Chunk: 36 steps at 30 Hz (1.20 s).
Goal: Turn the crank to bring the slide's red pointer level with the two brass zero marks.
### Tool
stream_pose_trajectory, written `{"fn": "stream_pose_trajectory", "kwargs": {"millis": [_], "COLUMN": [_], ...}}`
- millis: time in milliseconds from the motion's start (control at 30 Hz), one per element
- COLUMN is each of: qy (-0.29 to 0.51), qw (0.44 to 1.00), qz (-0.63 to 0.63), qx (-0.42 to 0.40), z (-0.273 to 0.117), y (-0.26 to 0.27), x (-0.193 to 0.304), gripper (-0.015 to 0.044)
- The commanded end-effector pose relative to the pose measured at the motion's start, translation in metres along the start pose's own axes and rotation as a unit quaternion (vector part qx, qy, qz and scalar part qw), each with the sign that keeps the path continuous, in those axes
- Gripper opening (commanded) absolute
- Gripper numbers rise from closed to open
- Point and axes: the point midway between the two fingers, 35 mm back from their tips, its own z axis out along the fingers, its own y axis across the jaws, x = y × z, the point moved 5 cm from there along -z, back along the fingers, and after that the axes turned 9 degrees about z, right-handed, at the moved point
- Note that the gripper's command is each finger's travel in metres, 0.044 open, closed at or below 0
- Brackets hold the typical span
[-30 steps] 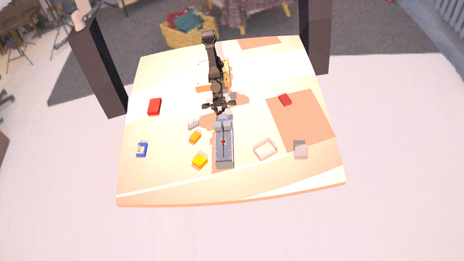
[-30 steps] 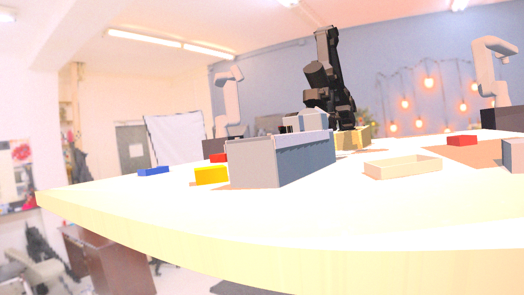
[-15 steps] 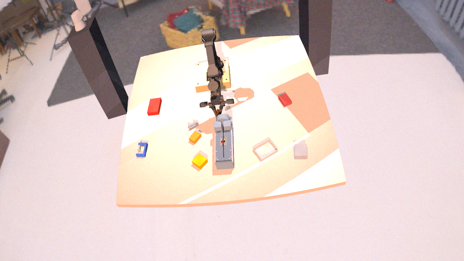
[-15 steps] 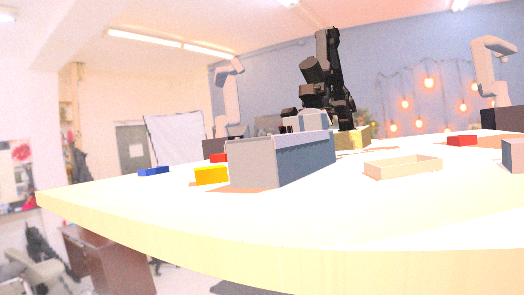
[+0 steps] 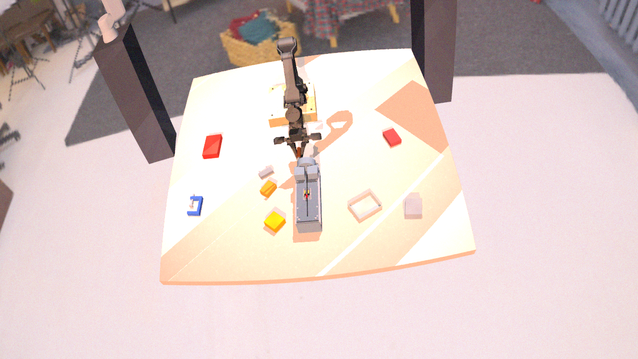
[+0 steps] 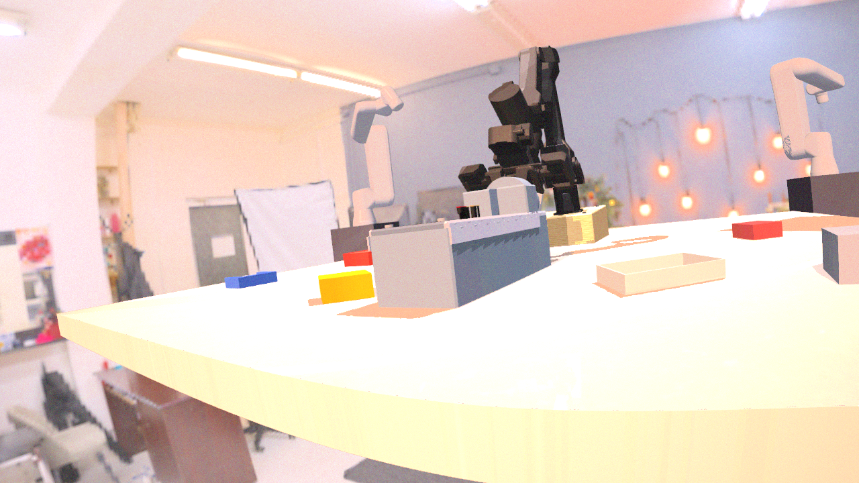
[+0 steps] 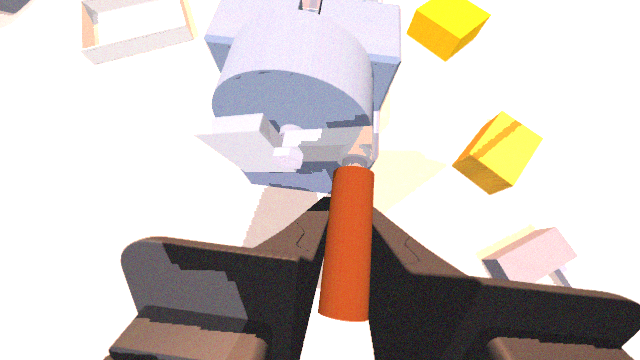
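Your gripper (image 5: 298, 154) (image 7: 343, 207) pinches the orange handle (image 5: 298, 152) (image 7: 347, 245)

From the top, you have the handle at the near-arm end of the gray machine (image 5: 308, 205) (image 6: 414, 264) (image 7: 300, 55). The red pointer (image 5: 306, 195) is on the machine's top; you can't tell if it is level. In the exterior view, a yellow block (image 6: 346, 286) (image 5: 274, 221) (image 7: 448, 27) sits beside the machine. In the wrist view, your gripper's jaws squeeze the handle, just in front of the machine's round end.
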Motion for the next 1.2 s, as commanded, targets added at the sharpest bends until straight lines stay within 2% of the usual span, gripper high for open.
{"fn": "stream_pose_trajectory", "kwargs": {"millis": [0,1167], "qy": [-0.006,-0.006], "qw": [1.000,1.000], "qz": [0.002,0.003], "qx": [-0.001,-0.002], "z": [-0.007,-0.016], "y": [0.004,0.030], "x": [-0.005,-0.011], "gripper": [0.0000,0.0000]}}
